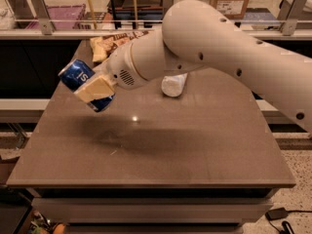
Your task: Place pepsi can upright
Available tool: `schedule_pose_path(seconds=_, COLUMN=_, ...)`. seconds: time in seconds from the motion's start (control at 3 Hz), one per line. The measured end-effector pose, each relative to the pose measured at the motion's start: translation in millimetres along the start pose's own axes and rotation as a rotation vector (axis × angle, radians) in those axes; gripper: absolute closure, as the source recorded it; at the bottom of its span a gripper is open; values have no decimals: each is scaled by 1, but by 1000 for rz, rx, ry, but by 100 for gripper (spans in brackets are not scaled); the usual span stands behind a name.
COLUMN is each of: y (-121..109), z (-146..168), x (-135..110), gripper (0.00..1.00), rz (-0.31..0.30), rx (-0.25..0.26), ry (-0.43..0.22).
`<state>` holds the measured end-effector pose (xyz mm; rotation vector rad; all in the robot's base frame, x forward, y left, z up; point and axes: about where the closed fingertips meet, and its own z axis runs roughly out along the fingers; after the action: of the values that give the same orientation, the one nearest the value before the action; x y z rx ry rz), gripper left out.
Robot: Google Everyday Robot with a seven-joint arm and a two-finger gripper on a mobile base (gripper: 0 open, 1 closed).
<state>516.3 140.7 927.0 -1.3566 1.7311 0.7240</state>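
One each: can (75, 76), bottle (173, 85), bag (101, 46), tool (91, 90) at left.

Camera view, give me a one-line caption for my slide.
The gripper holds the pepsi can tilted above the table; a water bottle lies partly hidden behind the arm.

Tilted pepsi can (76, 77) clasped in the pincer (95, 88), aloft over the table (195, 145), left side

free tabletop (146, 150) under hand (92, 89), bottle (173, 86) behind
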Motion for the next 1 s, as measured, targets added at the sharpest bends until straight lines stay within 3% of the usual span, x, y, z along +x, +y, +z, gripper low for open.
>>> schedule_pose_path(seconds=0.67, y=-2, z=17, x=2, gripper=100, rz=32, rx=8, ry=-144)
schedule_pose_path(seconds=1.0, y=-7, z=23, x=-2, gripper=100, rz=20, rx=9, ry=-239)
